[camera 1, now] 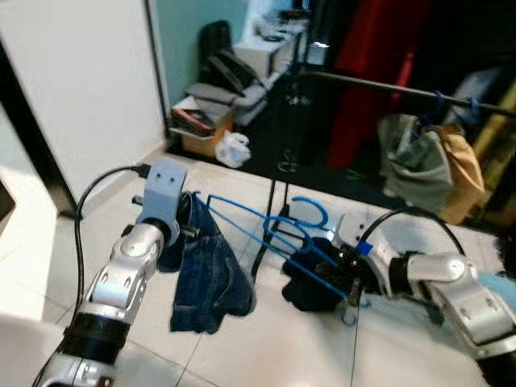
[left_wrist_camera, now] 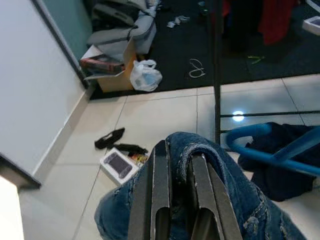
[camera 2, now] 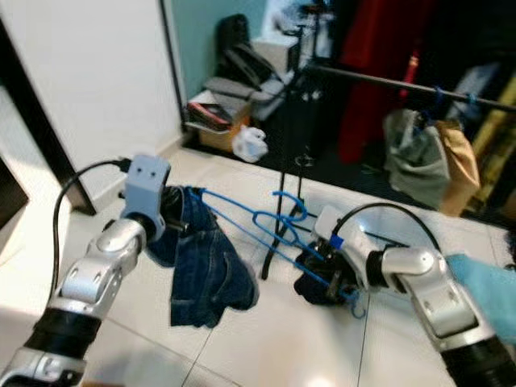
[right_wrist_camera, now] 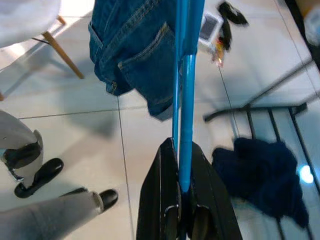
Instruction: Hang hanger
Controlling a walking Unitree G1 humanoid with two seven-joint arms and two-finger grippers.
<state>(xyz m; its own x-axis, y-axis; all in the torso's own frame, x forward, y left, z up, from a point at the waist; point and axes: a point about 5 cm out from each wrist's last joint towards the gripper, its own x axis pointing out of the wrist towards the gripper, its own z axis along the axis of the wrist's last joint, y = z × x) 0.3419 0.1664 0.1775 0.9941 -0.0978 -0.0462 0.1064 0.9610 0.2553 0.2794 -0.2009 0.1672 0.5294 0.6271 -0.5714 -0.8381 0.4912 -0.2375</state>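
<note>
The blue hanger [camera 1: 266, 230] is held in the air between the two arms, low over the tiled floor [camera 1: 266, 347], with a pair of jeans [camera 1: 205, 278] draped over its left end. The left pincer [left_wrist_camera: 177, 192] is clamped on the denim where it folds over the bar; its two black fingers [left_wrist_camera: 161, 190] sit close together with cloth bunched between them. The right pincer [right_wrist_camera: 181, 200] is closed on the hanger's thin blue bars at the right end, the bars running straight out from between the fingers toward the jeans.

Just beyond the hanger stands a black clothes rack: its upright [camera 1: 278, 173] rises right behind the hook, and its rail [camera 1: 379, 83] runs off to the far right, where a grey garment [camera 1: 415, 157] and a brown one [camera 1: 459, 173] hang from blue hangers. The hanger is well below that rail. A dark blue garment [right_wrist_camera: 267, 172] lies heaped on the floor by the rack's foot, under the right arm. The near floor to the left is open tile, bounded by a white wall [camera 1: 81, 89].

Far left, a cardboard box [left_wrist_camera: 112, 75] holds a stack of flat items that are hard to make out, with a white plastic bag [left_wrist_camera: 146, 79] beside it. In the right wrist view a trouser leg and black shoe [right_wrist_camera: 107, 198] of a person are cut off at the edge
</note>
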